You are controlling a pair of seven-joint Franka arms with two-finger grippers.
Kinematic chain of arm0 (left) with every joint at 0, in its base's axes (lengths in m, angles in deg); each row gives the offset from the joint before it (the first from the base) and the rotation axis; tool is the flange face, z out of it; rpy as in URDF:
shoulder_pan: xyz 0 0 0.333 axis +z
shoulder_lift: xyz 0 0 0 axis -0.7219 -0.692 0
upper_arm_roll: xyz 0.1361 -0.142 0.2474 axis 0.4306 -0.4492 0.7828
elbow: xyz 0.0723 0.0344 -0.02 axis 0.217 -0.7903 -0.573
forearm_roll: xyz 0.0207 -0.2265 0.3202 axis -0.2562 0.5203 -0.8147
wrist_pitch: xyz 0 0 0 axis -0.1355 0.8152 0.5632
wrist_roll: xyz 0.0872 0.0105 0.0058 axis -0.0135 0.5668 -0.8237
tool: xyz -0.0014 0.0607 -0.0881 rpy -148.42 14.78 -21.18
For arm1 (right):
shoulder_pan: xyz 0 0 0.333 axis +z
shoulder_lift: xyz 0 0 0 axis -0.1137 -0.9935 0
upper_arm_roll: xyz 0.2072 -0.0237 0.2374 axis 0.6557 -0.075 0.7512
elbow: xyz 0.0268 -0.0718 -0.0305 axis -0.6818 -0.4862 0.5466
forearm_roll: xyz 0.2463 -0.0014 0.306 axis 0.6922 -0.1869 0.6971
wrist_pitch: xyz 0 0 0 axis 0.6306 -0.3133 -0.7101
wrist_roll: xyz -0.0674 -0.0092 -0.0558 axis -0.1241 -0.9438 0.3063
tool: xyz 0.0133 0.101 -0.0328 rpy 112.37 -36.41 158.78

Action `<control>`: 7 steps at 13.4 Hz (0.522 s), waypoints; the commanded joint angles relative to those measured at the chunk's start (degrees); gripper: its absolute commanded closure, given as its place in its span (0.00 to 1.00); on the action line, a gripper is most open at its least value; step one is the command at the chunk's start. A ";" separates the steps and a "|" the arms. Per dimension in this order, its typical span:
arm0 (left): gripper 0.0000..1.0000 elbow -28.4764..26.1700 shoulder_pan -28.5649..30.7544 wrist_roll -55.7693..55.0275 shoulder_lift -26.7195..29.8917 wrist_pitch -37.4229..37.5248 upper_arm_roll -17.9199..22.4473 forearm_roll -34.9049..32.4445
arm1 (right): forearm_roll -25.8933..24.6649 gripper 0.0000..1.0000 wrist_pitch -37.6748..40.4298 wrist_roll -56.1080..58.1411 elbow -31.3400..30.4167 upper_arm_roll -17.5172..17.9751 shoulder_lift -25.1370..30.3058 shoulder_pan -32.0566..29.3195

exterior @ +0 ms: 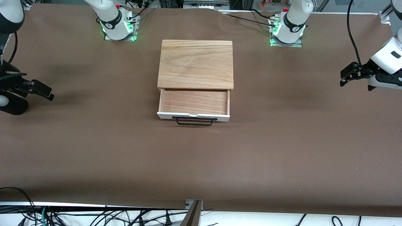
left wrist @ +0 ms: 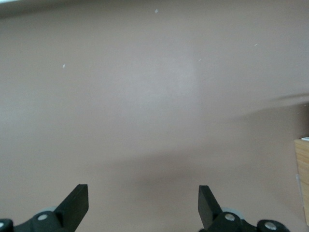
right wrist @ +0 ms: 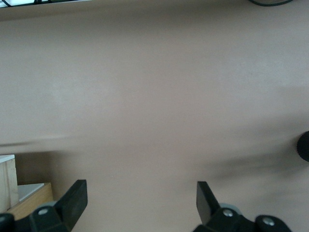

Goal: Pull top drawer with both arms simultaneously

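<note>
The top drawer (exterior: 194, 102) stands pulled out of the oak-topped box (exterior: 195, 64) at mid-table, empty, its light wood inside showing. Its white front panel (exterior: 220, 117) and black wire bar handle (exterior: 194, 121) face the front camera. My left gripper (exterior: 344, 77) hangs open and empty over bare table at the left arm's end, well away from the drawer; its wrist view shows wide-apart fingers (left wrist: 77, 200) over brown cloth and a sliver of the box (left wrist: 301, 169). My right gripper (exterior: 47, 92) hangs open and empty at the right arm's end; its wrist view (right wrist: 140, 193) shows the box's corner (right wrist: 9, 186).
The brown table cloth (exterior: 282, 150) covers the whole table. The two arm bases (exterior: 117, 23) (exterior: 287, 28) stand at the edge farthest from the front camera. A metal post (exterior: 193, 213) and loose cables (exterior: 47, 216) lie along the edge nearest to it.
</note>
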 commanded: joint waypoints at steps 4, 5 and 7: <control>0.00 2.82 0.46 -0.42 -1.32 3.85 -1.34 -0.65 | -0.94 0.00 0.45 -0.20 -0.56 0.92 0.92 -1.02; 0.00 5.62 0.54 -0.51 -3.25 6.40 -1.34 -0.65 | -0.94 0.00 0.45 -0.11 -0.56 0.92 1.01 -1.02; 0.00 9.07 0.19 -0.42 -5.20 8.70 -1.43 -0.65 | -0.94 0.00 0.45 -0.11 -0.56 0.92 0.92 -1.11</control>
